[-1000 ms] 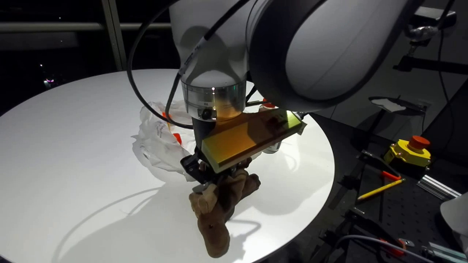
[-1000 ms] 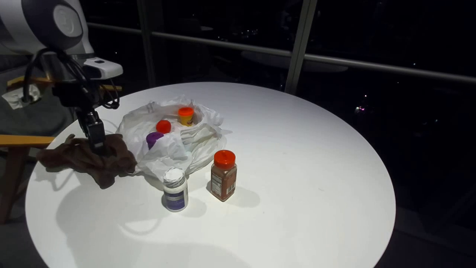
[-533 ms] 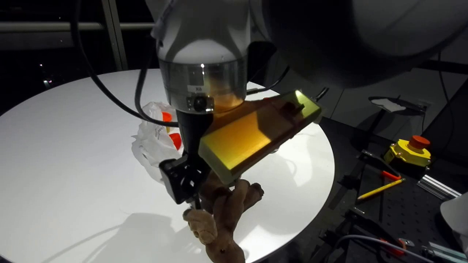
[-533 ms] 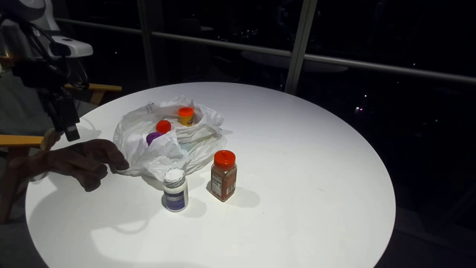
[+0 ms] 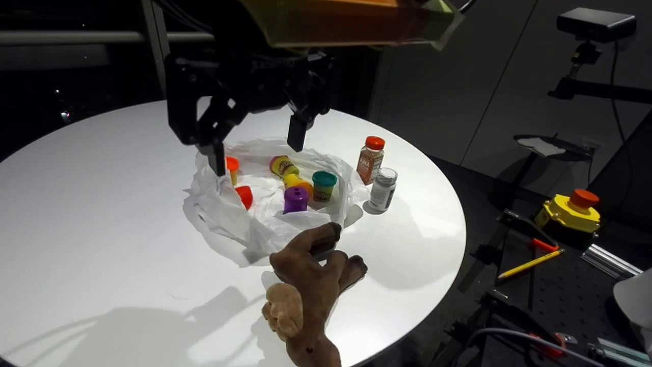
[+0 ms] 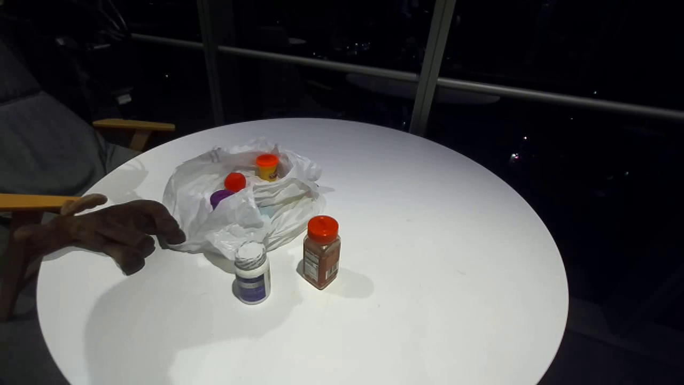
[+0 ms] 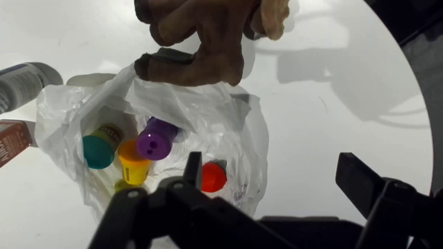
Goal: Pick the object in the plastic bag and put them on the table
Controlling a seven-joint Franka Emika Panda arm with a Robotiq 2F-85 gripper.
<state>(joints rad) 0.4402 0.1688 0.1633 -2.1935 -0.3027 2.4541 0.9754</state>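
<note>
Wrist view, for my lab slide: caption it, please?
Open gripper above the table, brown plush toy at the edge of a plastic bag of tubs.

"Play-Doh" on tubs (image 5: 323,186), "AJIKA" on jar (image 5: 370,161)

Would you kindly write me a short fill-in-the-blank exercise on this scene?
The gripper is ____, not shut.
The plush toy on the table has a ____ body.
Standing outside the plastic bag are ____ bottles.
The container with two dark spots on top is ____ in colour.
Missing words: open; brown; two; purple.
</note>
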